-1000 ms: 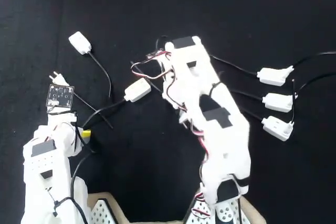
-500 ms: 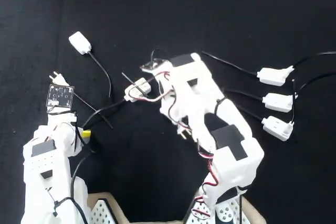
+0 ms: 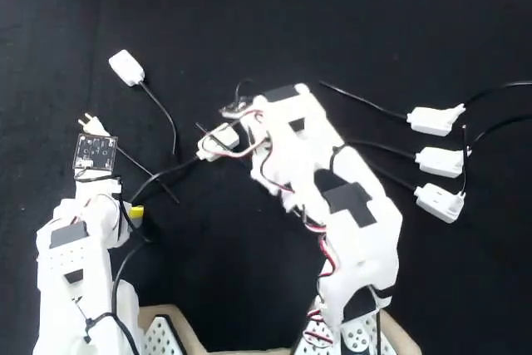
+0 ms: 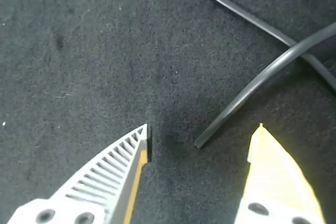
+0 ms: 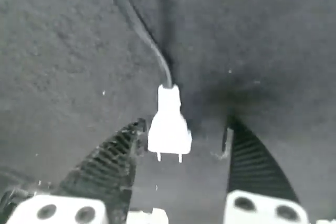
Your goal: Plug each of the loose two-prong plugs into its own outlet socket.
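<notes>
Only three plugs are seated so far: the right gripper (image 5: 184,127), fingers spread, straddles one loose plug (image 5: 169,129) — left gripper (image 4: 203,129) likewise spread, two outlet sockets (image 3: 439,160) vacant.

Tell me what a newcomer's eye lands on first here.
The big white right arm stands over the middle of the black table, its open gripper straddling a white plug. Next come three white sockets lined up at the table's right edge, cords trailing. At lower left, the left gripper hangs open over two crossed black cables.
</notes>
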Robot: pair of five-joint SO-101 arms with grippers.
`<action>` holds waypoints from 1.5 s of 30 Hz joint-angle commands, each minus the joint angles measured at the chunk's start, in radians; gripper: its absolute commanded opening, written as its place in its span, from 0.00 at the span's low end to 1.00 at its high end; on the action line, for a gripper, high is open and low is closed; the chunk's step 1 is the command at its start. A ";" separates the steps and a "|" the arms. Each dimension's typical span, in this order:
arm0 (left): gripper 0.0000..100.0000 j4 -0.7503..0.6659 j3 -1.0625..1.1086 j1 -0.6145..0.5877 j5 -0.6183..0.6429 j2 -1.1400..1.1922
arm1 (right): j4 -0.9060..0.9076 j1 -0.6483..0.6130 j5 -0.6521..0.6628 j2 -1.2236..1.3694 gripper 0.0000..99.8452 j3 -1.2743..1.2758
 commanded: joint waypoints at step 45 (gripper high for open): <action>0.30 0.003 -0.025 -0.008 -0.005 -0.017 | -0.117 -0.054 -0.034 -0.007 0.01 0.116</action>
